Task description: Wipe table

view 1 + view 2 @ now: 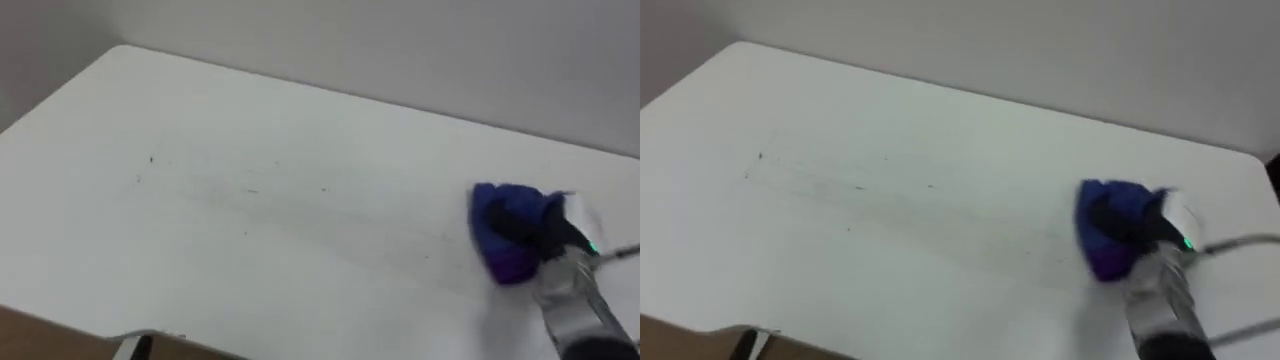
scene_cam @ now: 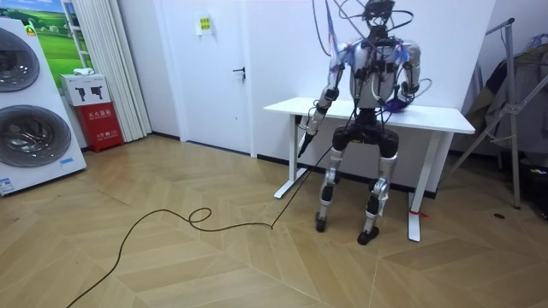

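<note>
My right hand (image 1: 545,232) gripping blue cloth (image 1: 497,215) (bunched); I'd press flat, sweep left over dark specks (image 1: 152,158) on worktop (image 1: 300,110).

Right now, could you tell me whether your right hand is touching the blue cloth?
Touching. The left eye view shows the right hand resting on the blue cloth on the table, the cloth bunched around it with no gap.

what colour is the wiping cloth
Blue and purple; the cloth shows best in the left eye view.
</note>
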Controlling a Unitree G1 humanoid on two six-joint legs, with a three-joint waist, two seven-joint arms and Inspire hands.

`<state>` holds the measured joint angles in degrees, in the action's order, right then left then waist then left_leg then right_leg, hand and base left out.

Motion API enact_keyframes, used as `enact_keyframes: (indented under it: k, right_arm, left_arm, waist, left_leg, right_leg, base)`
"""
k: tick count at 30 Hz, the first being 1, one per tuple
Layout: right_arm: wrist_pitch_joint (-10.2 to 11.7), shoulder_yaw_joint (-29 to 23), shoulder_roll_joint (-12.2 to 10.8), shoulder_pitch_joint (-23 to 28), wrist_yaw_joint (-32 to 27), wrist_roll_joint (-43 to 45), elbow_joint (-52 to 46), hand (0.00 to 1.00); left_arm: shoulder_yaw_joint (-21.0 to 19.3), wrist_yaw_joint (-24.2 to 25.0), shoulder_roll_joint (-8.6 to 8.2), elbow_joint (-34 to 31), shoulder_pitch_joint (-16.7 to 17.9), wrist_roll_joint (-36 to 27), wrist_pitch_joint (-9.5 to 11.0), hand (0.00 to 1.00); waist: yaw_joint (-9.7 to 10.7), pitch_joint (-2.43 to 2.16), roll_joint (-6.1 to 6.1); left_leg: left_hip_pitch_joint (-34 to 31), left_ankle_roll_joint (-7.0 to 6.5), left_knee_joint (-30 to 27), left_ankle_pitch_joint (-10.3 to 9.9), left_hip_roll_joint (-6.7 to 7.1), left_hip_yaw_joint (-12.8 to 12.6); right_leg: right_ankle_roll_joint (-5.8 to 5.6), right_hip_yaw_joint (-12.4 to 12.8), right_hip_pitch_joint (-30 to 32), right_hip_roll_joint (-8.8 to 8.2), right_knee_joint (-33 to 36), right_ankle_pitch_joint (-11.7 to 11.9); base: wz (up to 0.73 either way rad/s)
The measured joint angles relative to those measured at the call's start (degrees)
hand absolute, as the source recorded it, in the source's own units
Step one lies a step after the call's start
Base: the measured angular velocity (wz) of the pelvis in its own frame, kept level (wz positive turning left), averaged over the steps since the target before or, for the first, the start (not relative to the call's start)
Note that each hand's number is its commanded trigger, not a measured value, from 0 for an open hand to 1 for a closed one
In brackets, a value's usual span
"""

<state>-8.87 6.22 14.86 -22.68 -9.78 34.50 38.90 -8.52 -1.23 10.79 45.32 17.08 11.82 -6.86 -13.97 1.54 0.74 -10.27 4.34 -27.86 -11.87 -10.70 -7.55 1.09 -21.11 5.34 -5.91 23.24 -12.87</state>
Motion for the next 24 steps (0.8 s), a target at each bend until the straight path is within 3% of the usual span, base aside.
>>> enact_keyframes:
  k: [1, 4, 6, 7, 8, 10, 11, 12, 14, 18, 20, 21, 23, 24]
  right_arm:
    - [0.99, 1.46, -0.56, -1.38, 0.77, 0.12, -0.94, 1.0]
    - [4.38, 1.77, -1.43, -0.03, 1.5, 1.96, -0.85, 1.0]
    - [5.47, 1.36, -0.37, 3.72, 0.11, 2.6, -0.45, 1.0]
    - [8.53, 0.16, 0.92, 6.86, -2.32, 2.76, 0.09, 1.0]
    - [9.61, -1.08, 1.51, 8.25, -3.15, 2.65, 0.41, 1.0]
    - [11.86, -7.79, 4.09, 14.12, -6.41, -0.42, 3.59, 1.0]
    - [11.86, -11.73, 4.76, 16.93, -7.4, -1.24, 5.97, 1.0]
    - [11.84, -13.73, 5.1, 18.31, -7.77, -1.64, 6.92, 1.0]
    - [11.64, -20.0, 6.05, 21.97, -8.11, -3.54, 9.02, 1.0]
    - [11.26, -21.08, 7.13, 23.57, -9.62, -5.2, 8.23, 1.0]
    - [9.19, -20.65, 6.88, 22.71, -10.21, -5.24, 7.42, 1.0]
    - [7.35, -20.29, 6.44, 21.16, -10.8, -5.14, 7.24, 1.0]
    - [2.8, -15.11, 4.91, 16.7, -10.6, -4.93, 5.77, 1.0]
    - [1.87, -12.96, 4.3, 15.54, -9.96, -4.58, 4.71, 1.0]
  left_arm:
    - [-0.18, 0.31, 0.14, 0.0, 0.43, -0.15, -0.64, 0.0]
    - [-1.18, 0.28, 0.08, -0.08, 2.84, -1.09, -1.56, 0.0]
    - [-1.8, 0.22, -0.1, -0.24, 4.49, -0.98, -1.55, 0.0]
    - [-2.88, 0.19, -0.33, -0.23, 5.61, -0.9, -1.62, 0.0]
    - [-3.48, 0.19, -0.34, -0.24, 6.05, -0.71, -1.67, 0.0]
    - [-6.72, -0.55, -0.19, -0.43, 7.14, 1.43, -1.62, 0.0]
    - [-7.83, -1.06, 0.02, -1.12, 7.62, 2.45, -1.58, 0.0]
    - [-8.37, -1.11, 0.06, -1.73, 7.81, 2.72, -1.52, 0.0]
    - [-9.41, -1.4, 0.0, -4.27, 7.5, 2.77, -0.78, 0.0]
    - [-8.49, -3.46, 0.04, -3.72, 5.59, 2.16, 0.75, 0.0]
    - [-6.2, -3.75, 0.06, -4.11, 4.28, 1.17, 0.74, 0.0]
    - [-4.26, -3.75, -0.12, -4.08, 3.0, 1.16, 0.74, 0.0]
    - [-1.44, -3.69, -0.65, -3.51, 1.81, 1.24, 0.67, 0.0]
    - [-1.07, -3.67, -0.75, -3.33, 1.51, 1.18, 0.5, 0.0]
  waist:
    - [-1.93, -0.12, 0.45]
    - [-2.6, -0.32, 0.56]
    - [-1.6, -0.58, -0.08]
    - [0.48, -0.75, -0.58]
    - [1.47, -1.06, -0.97]
    - [4.83, -2.23, -2.93]
    - [6.19, -2.87, -4.11]
    - [6.55, -3.15, -4.65]
    - [7.31, -3.03, -5.94]
    - [8.14, -2.52, -5.31]
    - [7.68, -2.36, -4.47]
    - [6.79, -1.86, -3.82]
    - [3.68, -1.86, -3.12]
    - [3.11, -1.78, -3.04]
  left_leg:
    - [0.21, -0.78, 2.33, 0.23, 2.64, 0.17]
    - [3.54, -1.0, 8.44, 2.48, 4.62, 0.03]
    - [5.01, -1.08, 11.29, 3.27, 5.62, 0.77]
    - [5.6, -1.16, 12.23, 3.4, 6.07, 1.86]
    - [5.76, -1.17, 12.6, 3.43, 6.26, 2.34]
    - [7.07, -1.26, 13.36, 3.48, 6.89, 3.04]
    - [7.96, -1.28, 13.43, 3.48, 7.34, 3.03]
    - [8.37, -1.29, 13.46, 3.46, 7.49, 3.0]
    - [9.04, -1.49, 13.44, 3.09, 7.5, 3.04]
    - [9.7, -1.52, 13.63, 2.8, 7.46, 2.96]
    - [10.06, -1.53, 14.26, 2.23, 7.21, 3.11]
    - [9.8, -1.48, 14.24, 2.14, 6.99, 2.87]
    - [9.63, -1.14, 14.44, 2.0, 6.32, 1.57]
    - [9.5, -1.13, 14.46, 2.0, 6.27, 1.82]
  right_leg:
    - [-0.13, 0.76, 0.98, -0.08, -0.07, 0.07]
    - [-0.6, -0.42, -0.58, -0.49, -2.57, 0.67]
    - [-1.01, -1.26, -1.89, -0.93, -3.97, 0.68]
    - [-1.39, -2.24, -3.3, -1.0, -5.3, 0.69]
    - [-1.55, -2.8, -3.95, -1.01, -5.92, 0.71]
    - [-2.48, -5.87, -7.92, -0.95, -8.92, 0.98]
    - [-2.91, -6.32, -10.08, -0.9, -10.42, 1.13]
    - [-3.01, -6.32, -10.76, -0.92, -10.85, 1.17]
    - [-3.28, -5.88, -11.61, -0.7, -11.49, 1.36]
    - [-3.4, -5.62, -12.27, -0.67, -11.77, 1.5]
    - [-3.39, -5.61, -12.1, -0.43, -11.64, 1.51]
    - [-3.23, -5.06, -11.94, -0.25, -11.57, 1.82]
    - [-2.36, -2.13, -10.22, 0.56, -11.33, 2.73]
    - [-2.04, -1.75, -9.84, 0.81, -11.44, 2.99]
  base:
    - [-0.22]
    - [0.14]
    - [0.32]
    - [0.38]
    - [0.53]
    - [0.63]
    - [0.54]
    - [0.29]
    - [-0.01]
    - [-0.12]
    - [-0.03]
    - [-0.3]
    - [-0.7]
    - [-0.69]
